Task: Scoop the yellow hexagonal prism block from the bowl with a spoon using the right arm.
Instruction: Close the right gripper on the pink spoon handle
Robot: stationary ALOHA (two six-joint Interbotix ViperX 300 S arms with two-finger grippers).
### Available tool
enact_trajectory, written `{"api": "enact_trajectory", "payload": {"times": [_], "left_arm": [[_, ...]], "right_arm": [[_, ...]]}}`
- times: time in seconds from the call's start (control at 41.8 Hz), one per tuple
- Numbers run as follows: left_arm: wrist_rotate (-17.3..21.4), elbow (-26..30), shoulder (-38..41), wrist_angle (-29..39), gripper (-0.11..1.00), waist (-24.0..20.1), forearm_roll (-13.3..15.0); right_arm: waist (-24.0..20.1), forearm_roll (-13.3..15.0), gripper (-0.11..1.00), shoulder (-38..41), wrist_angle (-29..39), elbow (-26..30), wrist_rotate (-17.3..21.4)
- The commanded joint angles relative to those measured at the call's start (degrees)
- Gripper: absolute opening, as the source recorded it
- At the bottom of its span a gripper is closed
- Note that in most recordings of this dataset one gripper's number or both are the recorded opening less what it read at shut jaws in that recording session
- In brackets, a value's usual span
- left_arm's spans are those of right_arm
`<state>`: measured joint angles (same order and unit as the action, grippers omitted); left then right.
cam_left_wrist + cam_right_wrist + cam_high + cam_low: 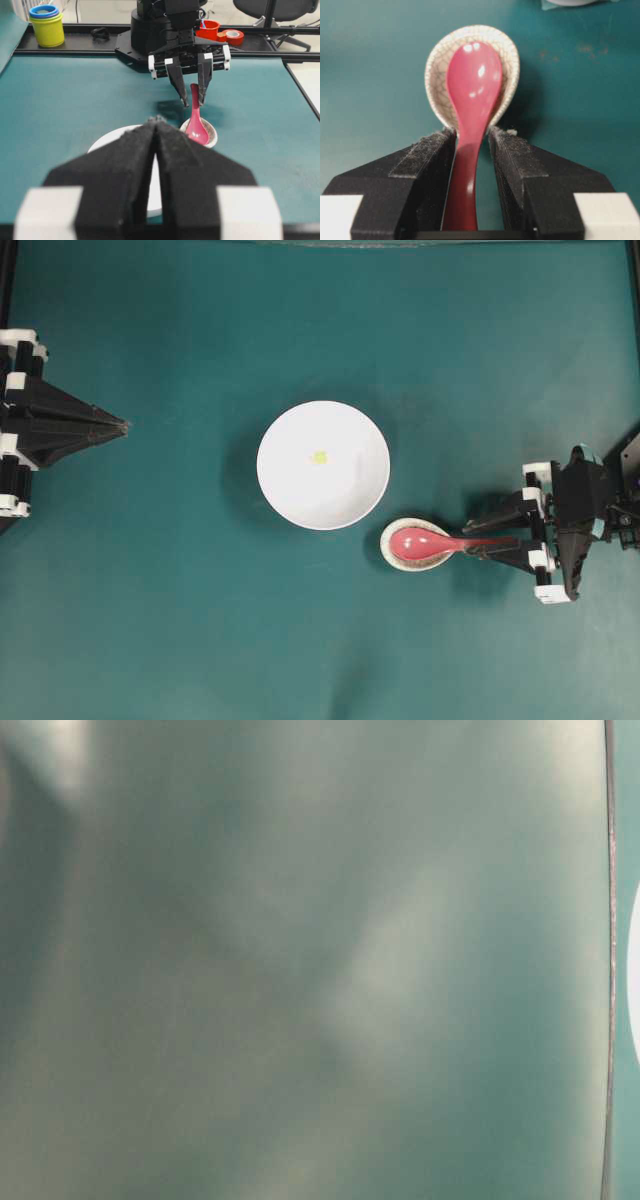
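Observation:
The white bowl sits mid-table with the tiny yellow hexagonal block inside it. The pink-red spoon lies with its scoop in a small speckled spoon rest, right of the bowl. My right gripper straddles the spoon's handle. In the right wrist view the gripper is open around the handle: the left pad is against it and a gap shows at the right pad. My left gripper is shut and empty at the far left, its tips hiding most of the bowl.
Beyond the table's far rail in the left wrist view stand stacked yellow and blue cups, an orange cup and a red tape roll. The table-level view is a blur of teal.

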<state>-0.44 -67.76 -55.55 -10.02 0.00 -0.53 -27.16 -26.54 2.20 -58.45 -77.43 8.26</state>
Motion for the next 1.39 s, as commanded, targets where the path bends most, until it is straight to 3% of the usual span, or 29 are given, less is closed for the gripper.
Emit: {"api": "enact_trajectory", "payload": {"times": [0.0,1.364], "left_arm": [[-0.09,1.05,0.53,-0.26,0.0,0.0,-0.18],[-0.09,1.05,0.62,0.44,0.0,0.0,-0.09]], "right_arm": [[-0.26,-0.18,0.42,-0.26,-0.35,0.53,-0.09],[-0.35,-0.09,0.41,0.09,1.58,0.7,-3.34]]}}
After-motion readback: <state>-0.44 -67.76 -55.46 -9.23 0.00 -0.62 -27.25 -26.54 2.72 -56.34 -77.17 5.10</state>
